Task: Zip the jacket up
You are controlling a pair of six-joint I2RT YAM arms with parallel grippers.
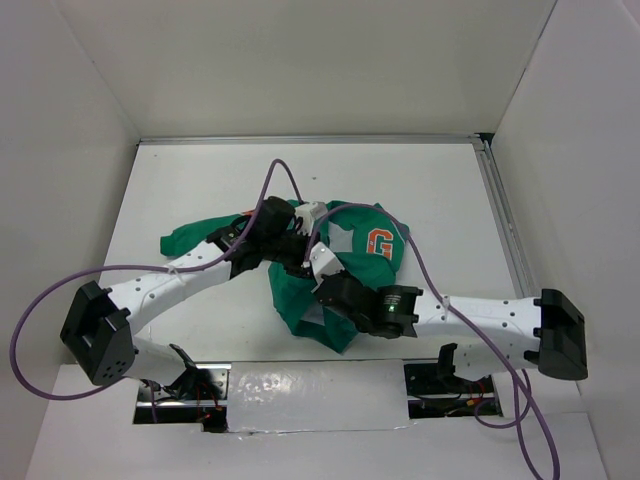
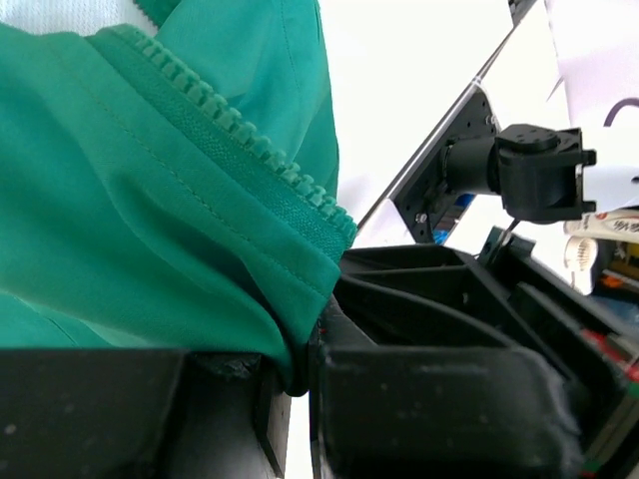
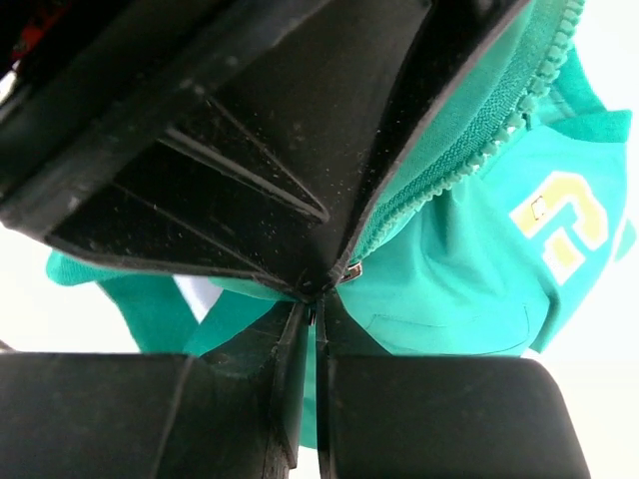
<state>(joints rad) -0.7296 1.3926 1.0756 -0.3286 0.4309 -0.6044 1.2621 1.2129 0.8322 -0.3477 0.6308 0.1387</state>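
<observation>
The green jacket (image 1: 350, 265) lies crumpled mid-table, its orange G patch (image 1: 380, 243) facing up. Both grippers meet over its middle. My left gripper (image 1: 297, 250) is shut on a fold of the green hem (image 2: 297, 371), just below the open zipper teeth (image 2: 250, 135). My right gripper (image 3: 315, 299) has its jaws closed to a thin slit right against the left gripper's black fingers (image 3: 250, 150). A small dark tab sits between its tips, with the metal zipper slider (image 3: 352, 269) beside them. The G patch (image 3: 559, 220) shows beyond.
The white table (image 1: 200, 180) is walled on three sides, with a metal rail (image 1: 505, 230) along the right. Purple cables (image 1: 285, 175) loop over the jacket and beside both arms. The right arm's wrist (image 1: 395, 308) is above the jacket's near part.
</observation>
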